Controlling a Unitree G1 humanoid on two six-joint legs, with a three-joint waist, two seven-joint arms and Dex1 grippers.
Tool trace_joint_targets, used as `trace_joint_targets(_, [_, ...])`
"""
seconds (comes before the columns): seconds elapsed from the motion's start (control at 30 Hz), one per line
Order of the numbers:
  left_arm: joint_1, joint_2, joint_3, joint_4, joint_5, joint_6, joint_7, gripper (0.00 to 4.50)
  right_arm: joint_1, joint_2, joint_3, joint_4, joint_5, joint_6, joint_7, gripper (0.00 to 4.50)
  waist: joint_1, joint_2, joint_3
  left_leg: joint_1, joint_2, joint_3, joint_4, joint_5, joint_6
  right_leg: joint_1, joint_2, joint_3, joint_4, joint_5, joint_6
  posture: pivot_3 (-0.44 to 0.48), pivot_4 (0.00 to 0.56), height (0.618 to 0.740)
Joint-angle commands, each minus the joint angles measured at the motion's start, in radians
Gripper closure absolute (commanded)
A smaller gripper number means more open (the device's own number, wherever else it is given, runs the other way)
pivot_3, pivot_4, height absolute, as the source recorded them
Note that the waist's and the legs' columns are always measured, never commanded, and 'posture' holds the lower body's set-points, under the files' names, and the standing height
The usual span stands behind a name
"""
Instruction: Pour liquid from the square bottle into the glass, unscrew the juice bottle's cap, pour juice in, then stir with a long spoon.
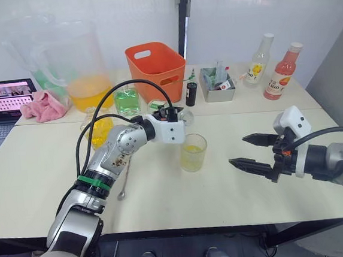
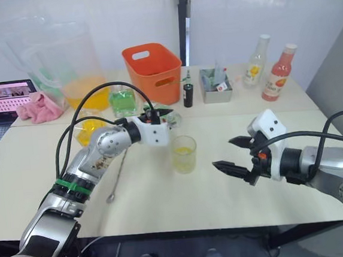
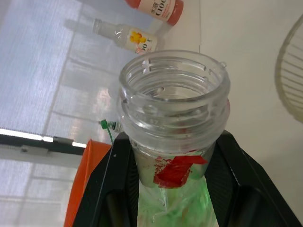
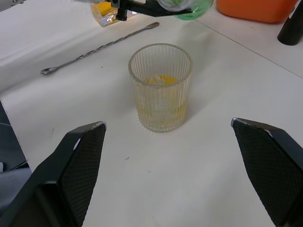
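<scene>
— Your left gripper (image 1: 179, 113) is clamped around the neck of a clear plastic juice bottle with greenish contents (image 3: 173, 123); its mouth is uncapped, and it is tipped sideways just above and behind the ribbed clear drinking glass (image 1: 193, 152).

— And your right gripper?

— Your right gripper (image 1: 245, 152) hangs with its black fingers spread wide and nothing between them, to the right of the glass and apart from it.

— What's in the glass?

— A shallow layer of yellow liquid. You'll find the long metal stirring spoon (image 4: 99, 47) flat on the cream table (image 1: 166, 201), left of the glass, with the square glass bottle of yellow liquid (image 2: 86, 129) beyond it.
</scene>
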Motion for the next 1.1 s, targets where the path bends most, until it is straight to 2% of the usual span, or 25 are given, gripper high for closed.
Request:
trace_joint_targets(0.03, [-0.026, -0.025, 0.128, -0.131, -0.171, 0.147, -0.046, 3.08, -0.041, -0.009, -0.004, 0.013, 0.002, -0.022, 0.022, 0.02, 0.000, 0.000, 0.000, 0.000, 0.000, 0.000, 0.000, 0.000, 0.000, 0.000, 0.000, 0.000, 0.000, 0.000, 0.000, 0.000, 0.150, 0.740])
trace_joint_targets(0.17, [0.015, -0.044, 0.240, -0.276, -0.363, 0.409, -0.103, 3.08, -0.079, -0.004, 0.018, 0.043, -0.008, -0.042, 0.066, 0.02, -0.002, 0.000, 0.000, 0.000, 0.000, 0.000, 0.000, 0.000, 0.000, 0.000, 0.000, 0.000, 0.001, 0.000, 0.000, 0.000, 0.150, 0.740])
trace_joint_targets(0.37, [0.074, -0.027, 0.417, -0.516, -0.639, 0.811, -0.114, 3.08, -0.165, 0.018, 0.073, 0.131, -0.034, -0.091, 0.149, 0.02, -0.009, 0.000, 0.000, 0.003, 0.000, -0.001, 0.001, 0.000, 0.000, -0.001, 0.001, 0.000, 0.007, -0.001, 0.001, 0.000, 0.150, 0.740])
trace_joint_targets(0.5, [0.134, 0.038, 0.504, -0.663, -0.820, 1.051, -0.140, 3.08, -0.235, 0.033, 0.140, 0.188, -0.067, -0.118, 0.218, 0.02, -0.013, 0.000, 0.000, 0.003, 0.000, -0.001, 0.002, 0.001, 0.000, -0.001, 0.001, 0.000, 0.008, -0.001, 0.001, 0.000, 0.150, 0.740])
trace_joint_targets(0.6, [0.245, 0.123, 0.584, -0.763, -0.912, 1.113, -0.176, 3.08, -0.292, 0.054, 0.188, 0.245, -0.089, -0.122, 0.258, 0.02, -0.021, 0.000, 0.000, 0.003, 0.000, -0.001, 0.001, 0.001, 0.000, 0.000, 0.001, 0.000, 0.008, -0.001, 0.001, 0.000, 0.150, 0.740])
trace_joint_targets(0.7, [0.310, 0.200, 0.654, -0.779, -0.962, 1.230, -0.135, 3.08, -0.326, 0.077, 0.239, 0.264, -0.104, -0.125, 0.308, 0.02, -0.026, 0.000, 0.000, 0.004, 0.001, -0.001, 0.001, 0.001, 0.000, -0.001, 0.001, 0.000, 0.009, -0.002, 0.000, 0.000, 0.150, 0.740])
trace_joint_targets(0.8, [0.415, 0.247, 0.749, -0.840, -0.959, 1.182, -0.116, 3.08, -0.369, 0.105, 0.272, 0.309, -0.133, -0.151, 0.358, 0.02, -0.029, 0.000, 0.000, 0.004, 0.001, 0.000, 0.001, 0.001, 0.000, -0.001, 0.002, 0.000, 0.009, -0.005, 0.004, 0.000, 0.150, 0.740])
trace_joint_targets(0.9, [0.522, 0.312, 0.838, -0.901, -0.976, 1.217, -0.117, 3.08, -0.404, 0.119, 0.289, 0.336, -0.140, -0.160, 0.421, 0.02, -0.027, 0.000, 0.000, 0.004, 0.001, 0.000, 0.001, 0.001, 0.000, -0.002, 0.002, 0.000, 0.009, -0.005, 0.003, 0.000, 0.150, 0.740])
trace_joint_targets(1.1, [0.736, 0.348, 1.090, -0.948, -1.059, 1.255, -0.139, 3.08, -0.425, 0.138, 0.316, 0.370, -0.160, -0.216, 0.561, 0.02, -0.021, -0.001, 0.000, 0.004, 0.002, 0.000, 0.000, 0.001, 0.000, -0.001, 0.001, -0.001, 0.008, -0.005, 0.002, 0.000, 0.150, 0.740])
